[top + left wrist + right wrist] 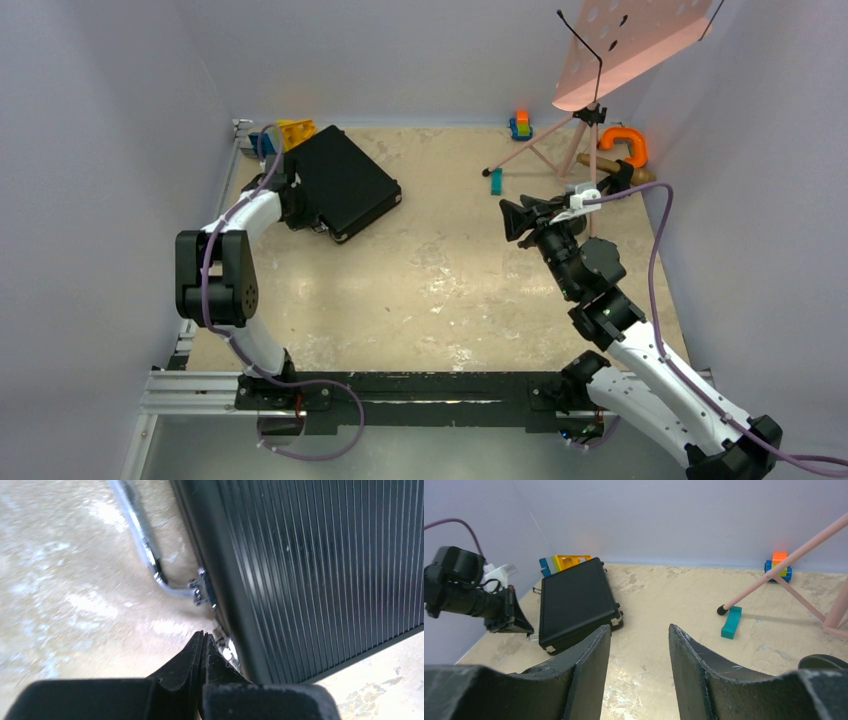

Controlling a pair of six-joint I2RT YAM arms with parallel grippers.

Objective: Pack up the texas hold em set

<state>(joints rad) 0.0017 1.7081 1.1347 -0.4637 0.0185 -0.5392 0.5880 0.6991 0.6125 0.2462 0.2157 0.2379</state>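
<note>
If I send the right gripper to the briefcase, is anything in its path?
Nothing visible. Only bare table lies between the open right gripper and the closed briefcase. The teal block lies well off that line, and the left gripper, shut, sits at the case's handle edge.

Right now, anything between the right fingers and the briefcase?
Nothing: only bare table between the right fingers and the closed briefcase, clearest in the right wrist view.

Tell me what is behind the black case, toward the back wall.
Yellow and blue toy blocks stand in the corner behind the case, partly hidden by its far edge. Anything lower behind it cannot be seen.
</note>
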